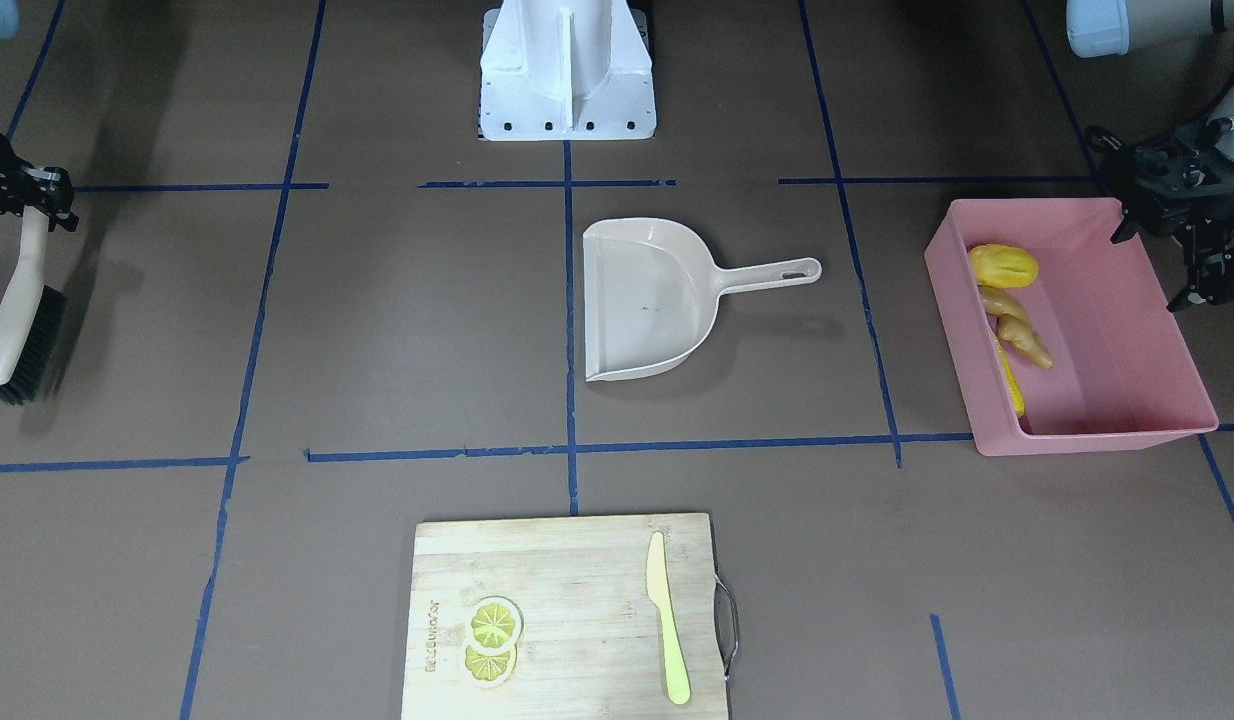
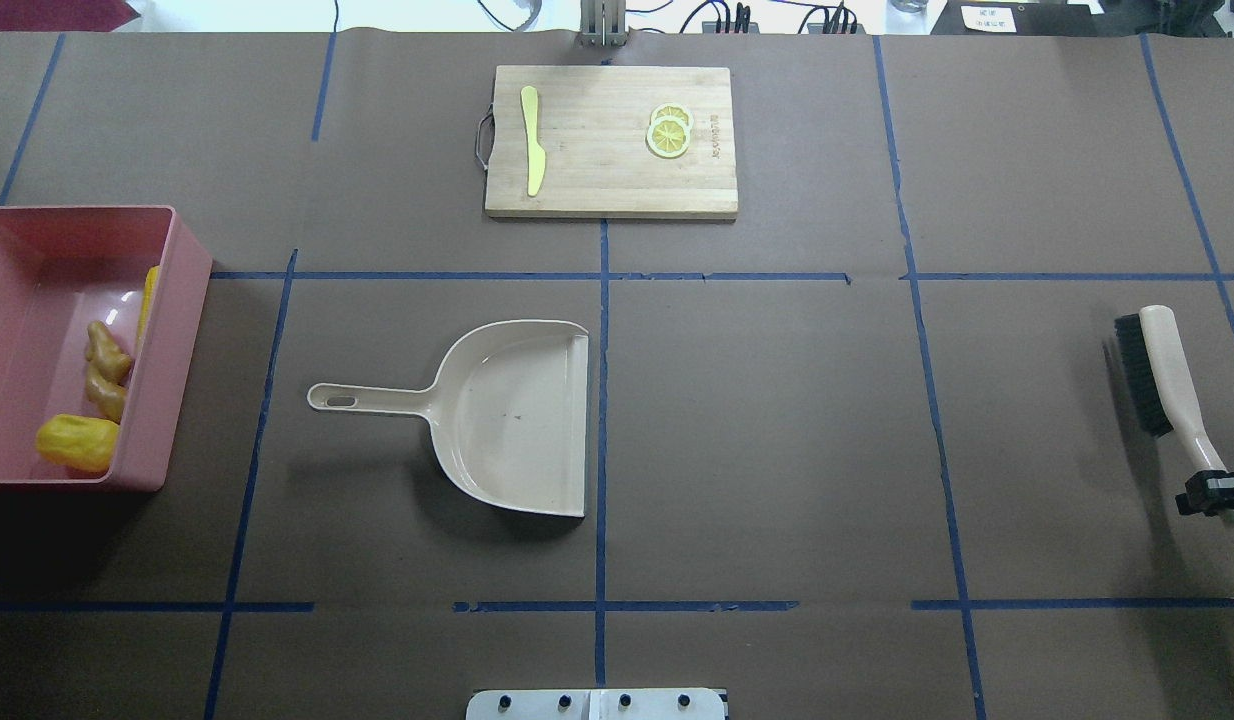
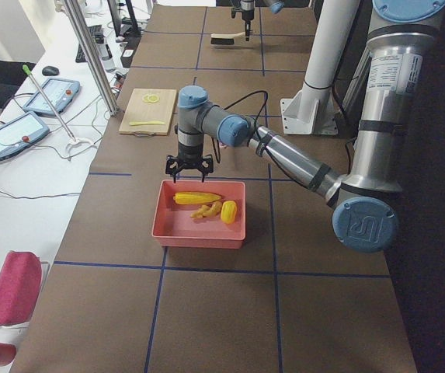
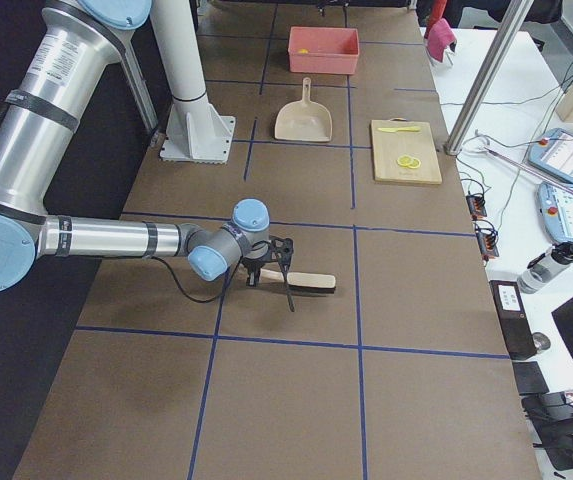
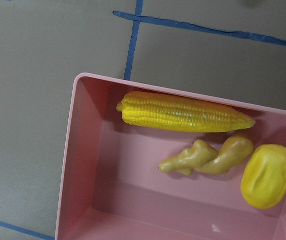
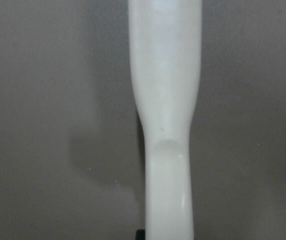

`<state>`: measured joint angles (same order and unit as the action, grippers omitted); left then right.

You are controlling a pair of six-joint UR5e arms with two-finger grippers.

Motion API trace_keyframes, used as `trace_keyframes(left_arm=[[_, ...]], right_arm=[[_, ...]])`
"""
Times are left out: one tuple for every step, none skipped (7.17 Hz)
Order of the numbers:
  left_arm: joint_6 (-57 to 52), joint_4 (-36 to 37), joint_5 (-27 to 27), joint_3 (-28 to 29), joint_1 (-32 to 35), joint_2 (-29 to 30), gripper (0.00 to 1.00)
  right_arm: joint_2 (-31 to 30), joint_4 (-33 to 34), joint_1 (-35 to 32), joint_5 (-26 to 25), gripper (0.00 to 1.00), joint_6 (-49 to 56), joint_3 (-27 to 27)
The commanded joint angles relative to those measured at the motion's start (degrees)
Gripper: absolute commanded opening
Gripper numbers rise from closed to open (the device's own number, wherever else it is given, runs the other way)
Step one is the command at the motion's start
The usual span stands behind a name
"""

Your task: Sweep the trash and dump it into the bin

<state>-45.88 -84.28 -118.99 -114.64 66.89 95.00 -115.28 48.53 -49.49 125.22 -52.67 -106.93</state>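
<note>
The pink bin [image 1: 952, 330] stands at the table's end on my left side. In it lie the corn cob [image 5: 182, 112], the ginger root [image 5: 210, 157] and the yellow potato-like lump [image 5: 268, 176]. My left gripper [image 1: 1149, 270] hangs open and empty over the bin's edge and also shows in the exterior left view [image 3: 189, 172]. The beige dustpan [image 1: 652, 300] lies empty mid-table. My right gripper [image 1: 32, 195] is shut on the handle of the beige brush [image 1: 17, 320], whose black bristles are low at the table at the far right end.
A wooden cutting board [image 1: 567, 600] with a pale yellow-green knife [image 1: 667, 620] and lemon slices [image 1: 492, 635] lies at the table's far side. The robot's white base [image 1: 567, 80] stands at the near side. Blue tape lines cross the brown table.
</note>
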Motion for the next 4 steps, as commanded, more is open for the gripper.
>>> trace_keyframes(left_arm=[[0.0,0.0,0.0,0.0,-0.1,0.0,1.00],[0.6,0.0,0.1,0.0,-0.1,0.1,1.00],[0.7,0.0,0.1,0.1,-0.2,0.1,1.00],[0.7,0.0,0.1,0.1,-0.1,0.1,1.00]], right_arm=[[0.1,0.0,3.0,-0.2,0.08,0.1,0.1],[0.0,0.0,3.2,-0.1,0.09,0.2,0.0],[0.1,0.0,4.5,-0.1,0.17,0.3,0.1],[0.0,0.0,4.8,-0.1,0.22,0.4,0.1]])
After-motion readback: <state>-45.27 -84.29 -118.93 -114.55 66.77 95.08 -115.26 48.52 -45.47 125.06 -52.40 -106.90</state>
